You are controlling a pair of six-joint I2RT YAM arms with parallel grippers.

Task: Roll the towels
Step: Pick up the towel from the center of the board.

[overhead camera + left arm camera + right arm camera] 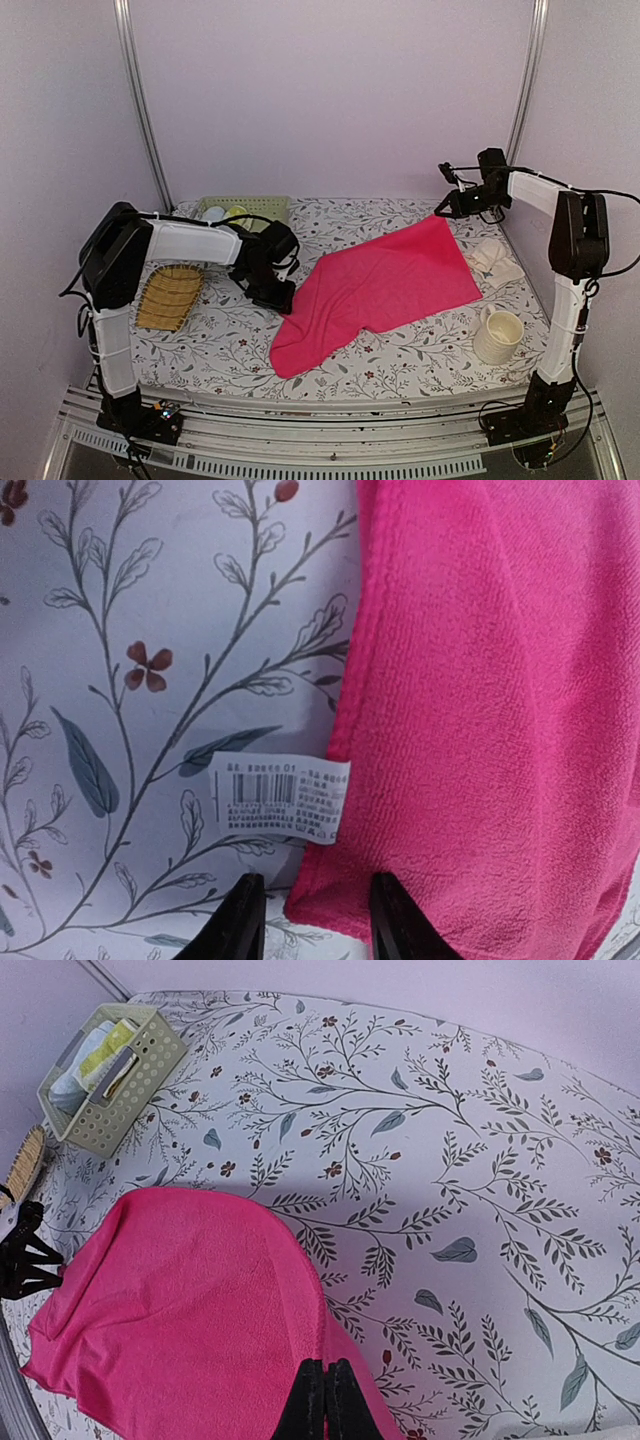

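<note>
The bright pink towel (385,280) lies spread across the middle of the table. Its far right corner is lifted off the surface, and my right gripper (441,211) is shut on it. In the right wrist view the closed fingers (325,1400) pinch the pink towel's (190,1310) edge. My left gripper (283,300) sits low at the towel's left edge. Seen from the left wrist, the left gripper (315,920) is open and straddles a corner of the pink towel (500,730) below its white tag (280,795). The cream-white towel (497,262) lies crumpled at the right, beside the pink one.
A cream mug (497,336) stands at the front right. A woven straw mat (170,296) lies at the left under my left arm. A pale green perforated basket (245,210) with items sits at the back left. Metal frame posts stand at the back corners.
</note>
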